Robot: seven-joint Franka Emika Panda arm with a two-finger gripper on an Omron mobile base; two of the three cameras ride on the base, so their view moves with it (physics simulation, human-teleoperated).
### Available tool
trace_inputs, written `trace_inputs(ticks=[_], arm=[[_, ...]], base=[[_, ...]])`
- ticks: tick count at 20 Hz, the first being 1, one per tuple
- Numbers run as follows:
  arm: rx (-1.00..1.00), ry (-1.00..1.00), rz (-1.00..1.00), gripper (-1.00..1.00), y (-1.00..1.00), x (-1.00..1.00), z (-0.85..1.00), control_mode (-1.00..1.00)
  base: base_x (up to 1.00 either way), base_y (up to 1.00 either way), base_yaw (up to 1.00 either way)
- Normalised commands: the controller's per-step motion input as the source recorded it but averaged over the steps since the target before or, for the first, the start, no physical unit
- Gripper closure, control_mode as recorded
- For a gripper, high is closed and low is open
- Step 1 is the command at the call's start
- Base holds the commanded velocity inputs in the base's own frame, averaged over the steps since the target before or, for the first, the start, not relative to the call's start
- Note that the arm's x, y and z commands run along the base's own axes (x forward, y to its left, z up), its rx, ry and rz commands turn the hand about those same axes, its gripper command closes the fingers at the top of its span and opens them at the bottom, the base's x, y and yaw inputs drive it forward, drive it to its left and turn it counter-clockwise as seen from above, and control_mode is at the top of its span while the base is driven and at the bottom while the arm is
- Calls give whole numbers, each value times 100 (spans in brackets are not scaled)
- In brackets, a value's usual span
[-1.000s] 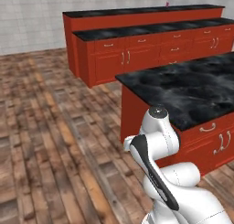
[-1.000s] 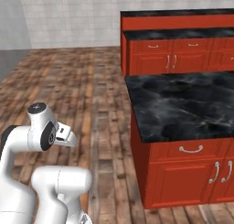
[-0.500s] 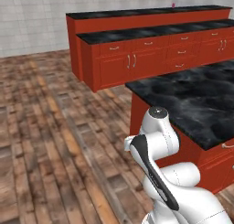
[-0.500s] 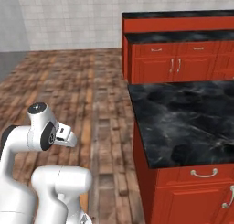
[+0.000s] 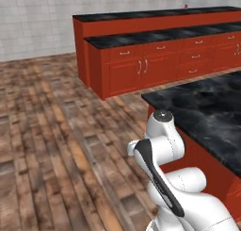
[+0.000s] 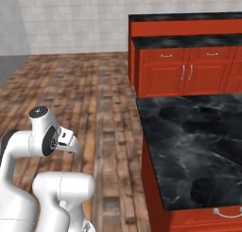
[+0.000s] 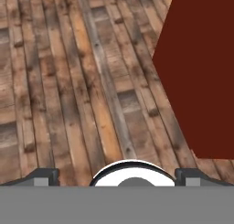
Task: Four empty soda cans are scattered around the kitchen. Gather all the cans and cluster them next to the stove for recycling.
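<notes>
With its claw [image 7: 117,175] spread wide and empty over the wood floor [image 7: 68,81], the robot seems between cans, needing to find and approach a soda can [image 5: 186,6].

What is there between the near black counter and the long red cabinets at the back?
Bare wood floor. In the left base view, planks run between the near counter and the red cabinets, with nothing standing on them.
</notes>
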Motion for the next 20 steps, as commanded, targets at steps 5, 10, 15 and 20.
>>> trace_inputs(ticks=[5, 10, 15, 20], arm=[[0, 0, 0, -100, 0, 0, 0, 100], [0, 0, 0, -100, 0, 0, 0, 100], [0, 0, 0, -100, 0, 0, 0, 100], [0, 0, 0, -100, 0, 0, 0, 100]], base=[[61, 31, 0], [59, 32, 0], [55, 34, 0], [55, 34, 0]])
